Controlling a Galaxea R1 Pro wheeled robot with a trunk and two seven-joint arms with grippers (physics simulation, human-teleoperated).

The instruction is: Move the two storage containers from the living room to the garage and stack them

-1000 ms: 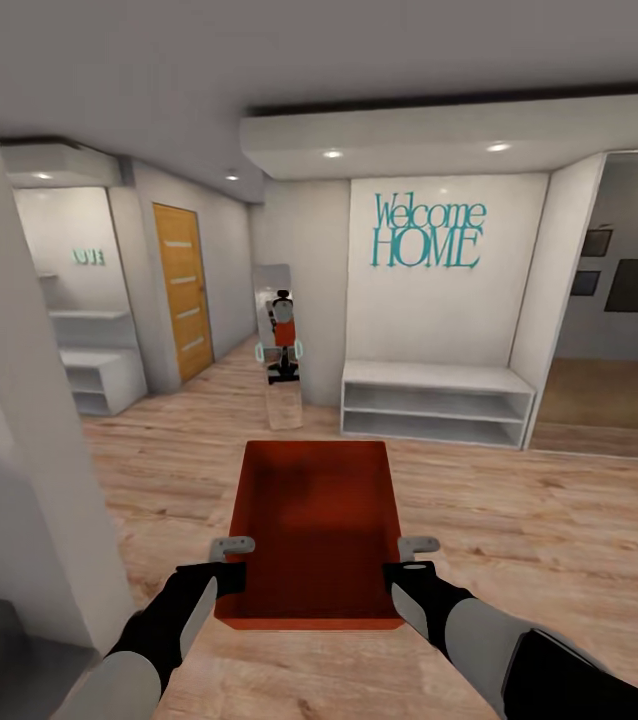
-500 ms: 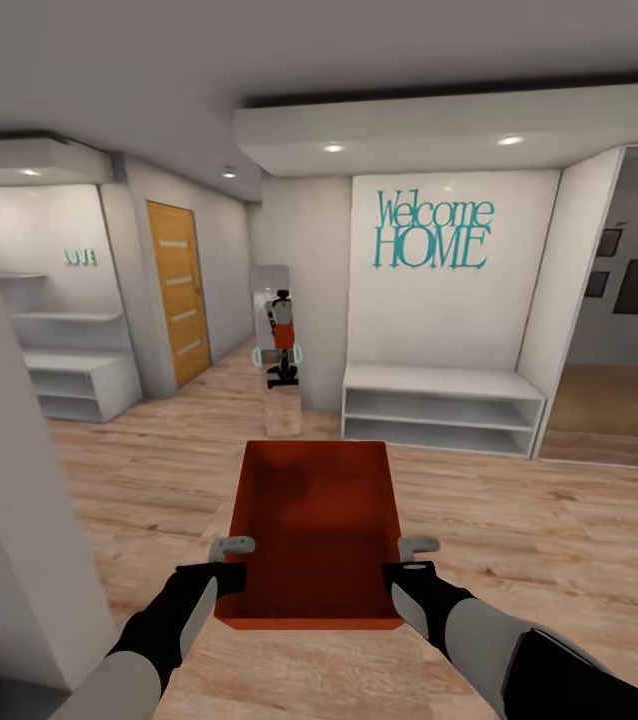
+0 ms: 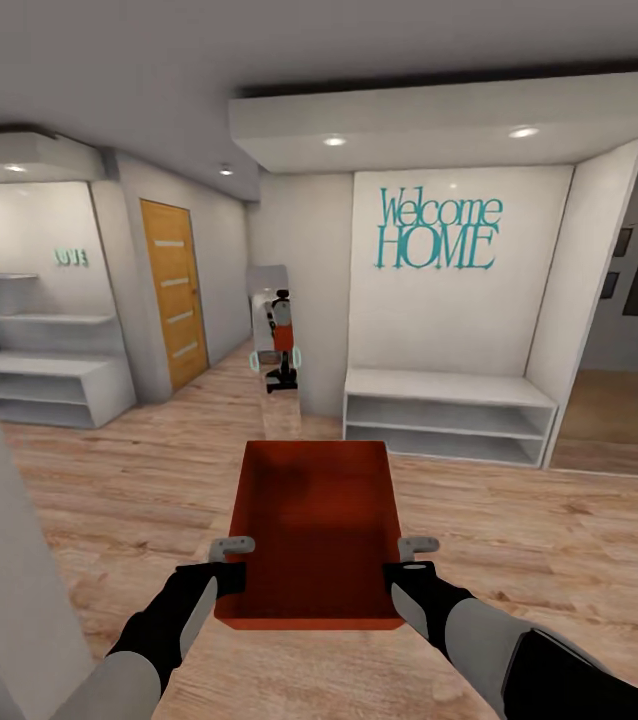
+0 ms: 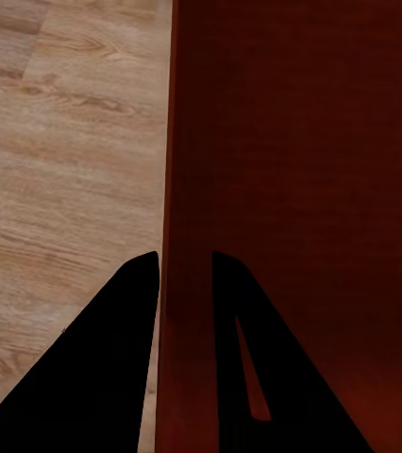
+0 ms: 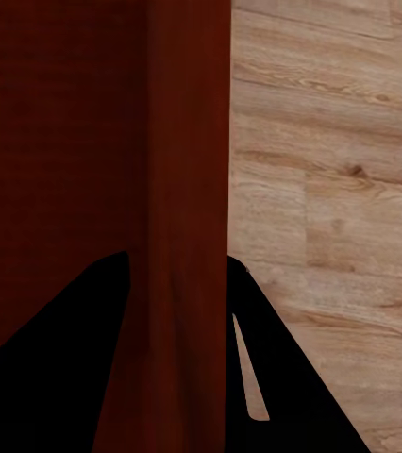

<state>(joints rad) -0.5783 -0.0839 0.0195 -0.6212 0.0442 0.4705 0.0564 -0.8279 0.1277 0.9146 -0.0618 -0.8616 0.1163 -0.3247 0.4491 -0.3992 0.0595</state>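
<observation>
I have the left gripper (image 3: 231, 558) and right gripper (image 3: 411, 556) pinching opposite walls of the storage container (image 3: 314, 520), carried at 12 o'clock above wood flooring (image 3: 519, 520). Beyond: white bench (image 3: 449, 415), orange door (image 3: 174, 290) at 11.

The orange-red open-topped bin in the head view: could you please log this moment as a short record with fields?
carried item: orange-red rectangular open-topped bin, appears empty, held level above the floor
left gripper: shut on the bin's left wall
right gripper: shut on the bin's right wall
floor: light wood plank flooring
ahead: white low shelf unit under teal "Welcome HOME" lettering
ahead left: light wooden door with frosted strips
</observation>
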